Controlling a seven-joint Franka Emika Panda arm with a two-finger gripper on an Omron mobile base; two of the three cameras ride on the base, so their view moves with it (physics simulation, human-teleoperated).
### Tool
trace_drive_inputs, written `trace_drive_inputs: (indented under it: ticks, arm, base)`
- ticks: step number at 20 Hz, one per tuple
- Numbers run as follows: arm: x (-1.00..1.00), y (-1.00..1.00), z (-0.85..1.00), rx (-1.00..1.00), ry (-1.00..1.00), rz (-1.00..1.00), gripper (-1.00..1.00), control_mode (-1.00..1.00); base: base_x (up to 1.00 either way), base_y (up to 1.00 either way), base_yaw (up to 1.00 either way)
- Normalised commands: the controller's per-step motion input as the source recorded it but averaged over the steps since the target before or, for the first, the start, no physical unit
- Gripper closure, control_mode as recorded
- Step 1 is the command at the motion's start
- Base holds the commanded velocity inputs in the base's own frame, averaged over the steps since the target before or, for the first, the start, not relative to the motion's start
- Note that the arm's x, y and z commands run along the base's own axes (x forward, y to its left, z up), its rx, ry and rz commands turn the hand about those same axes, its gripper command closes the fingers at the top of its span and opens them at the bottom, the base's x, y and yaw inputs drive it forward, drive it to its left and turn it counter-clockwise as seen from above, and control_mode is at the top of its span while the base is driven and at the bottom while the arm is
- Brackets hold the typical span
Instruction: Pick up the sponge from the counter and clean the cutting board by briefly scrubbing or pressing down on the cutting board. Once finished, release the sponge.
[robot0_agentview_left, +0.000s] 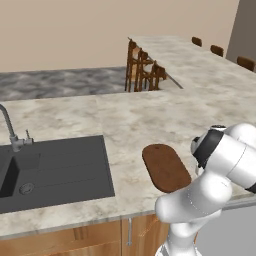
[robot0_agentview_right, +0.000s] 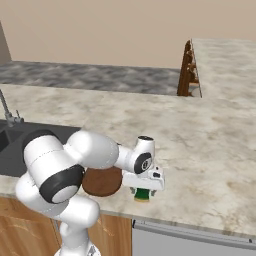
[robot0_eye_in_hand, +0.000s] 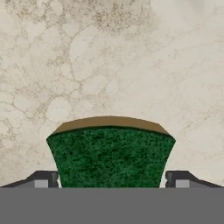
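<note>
The sponge (robot0_eye_in_hand: 109, 153), dark green on top with a yellow base, lies on the marbled counter (robot0_eye_in_hand: 109, 52). My gripper (robot0_eye_in_hand: 112, 179) is open and straddles it, with one dark fingertip (robot0_eye_in_hand: 43, 178) just outside each side. In the right base view the sponge (robot0_agentview_right: 142, 195) sits under the gripper (robot0_agentview_right: 143, 189), close to the counter's (robot0_agentview_right: 200, 150) front edge and just right of the cutting board (robot0_agentview_right: 102, 181). The dark brown oval cutting board (robot0_agentview_left: 165, 167) lies on the counter (robot0_agentview_left: 125, 115), with its near end hidden by my arm.
A dark grey sink (robot0_agentview_left: 50, 170) with a faucet (robot0_agentview_left: 12, 132) is set into the counter left of the board. Wooden chairs (robot0_agentview_left: 142, 70) stand at the far counter's gap. The counter's front edge runs just in front of the sponge.
</note>
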Motion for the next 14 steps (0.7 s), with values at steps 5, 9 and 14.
trace_drive_inputs:
  ticks: [5,9,14]
  arm:
    - [-0.01,0.00,0.62,0.00,0.00,0.00,-1.00,-1.00]
    - [-0.11,0.47,0.71,0.00,-0.01,0.00,-1.00,-1.00]
    - [-0.02,0.68,0.85,0.01,-0.08,0.00,-1.00,-1.00]
  base:
    - [0.00,0.00,0.00]
    - [0.00,0.00,0.00]
    - [0.00,0.00,0.00]
